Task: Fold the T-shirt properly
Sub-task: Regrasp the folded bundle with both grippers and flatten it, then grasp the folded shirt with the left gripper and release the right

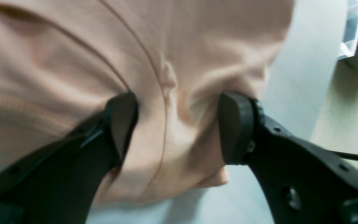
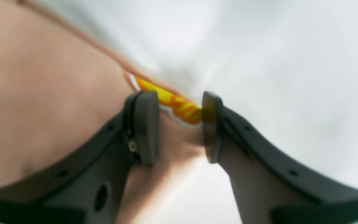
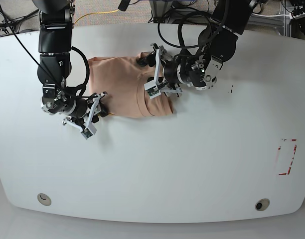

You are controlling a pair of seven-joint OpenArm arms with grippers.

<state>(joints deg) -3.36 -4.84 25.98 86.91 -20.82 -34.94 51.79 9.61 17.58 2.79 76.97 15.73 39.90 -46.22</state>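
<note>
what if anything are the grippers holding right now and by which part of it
The T-shirt: the right jaws straddle its edge by the yellow print, and the left jaws stand apart on either side of a bunched fold. Whether either grips firmly can't be told.

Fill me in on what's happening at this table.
Two robot arms are working on folding a salmon-pink T-shirt. It lies partly folded on the white table, with a strip of its yellow print peeking out at one edge. The left gripper is at one end of the shirt, fabric bunched between its fingers. The right gripper has its fingers around the edge by the print.
</note>
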